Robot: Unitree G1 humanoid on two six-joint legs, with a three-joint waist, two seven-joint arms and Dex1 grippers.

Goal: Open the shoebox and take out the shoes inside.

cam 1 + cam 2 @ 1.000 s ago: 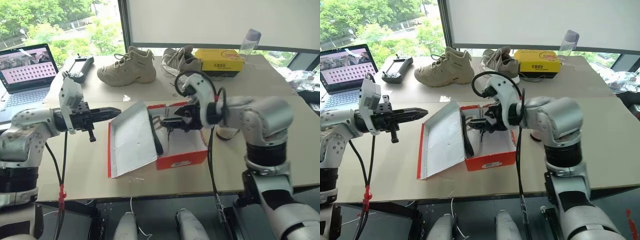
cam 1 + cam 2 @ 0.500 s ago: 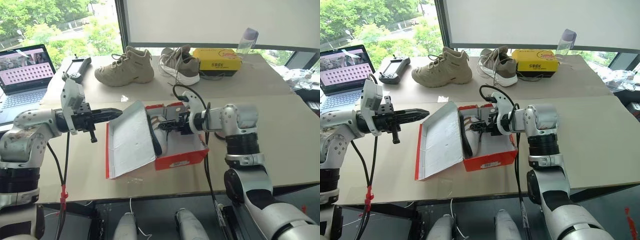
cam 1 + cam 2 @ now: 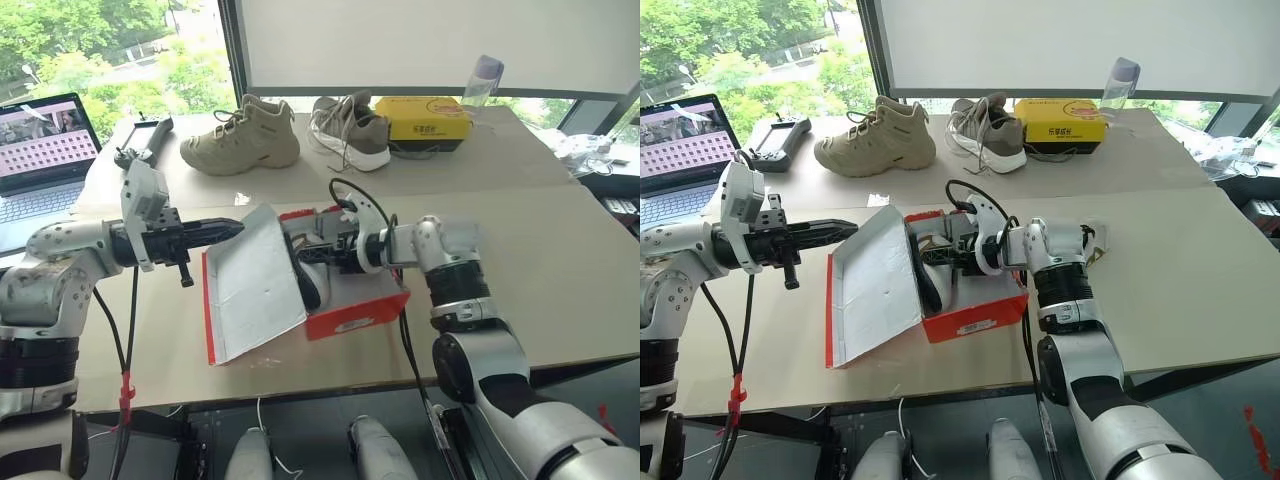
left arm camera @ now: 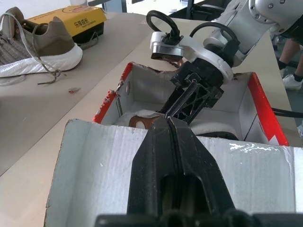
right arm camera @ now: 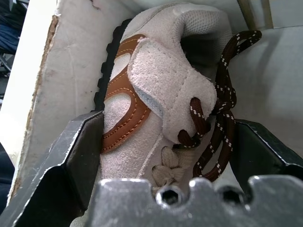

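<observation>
Where windows glow, cardboard-topped table (image 3: pixel 560 260).

Left arm: reaches in from the left, forearm about level, pointing right.
Left gripper (image 3: pixel 228 229): fingers pressed together, holding nothing.
Right arm: elbow bent, forearm pointing left and slightly down.
Right gripper (image 5: pixel 165 142): fingers (image 5: pixel 78 156) spread wide, one on each side of a shoe (image 5: pixel 156 94), left finger touching it.
</observation>
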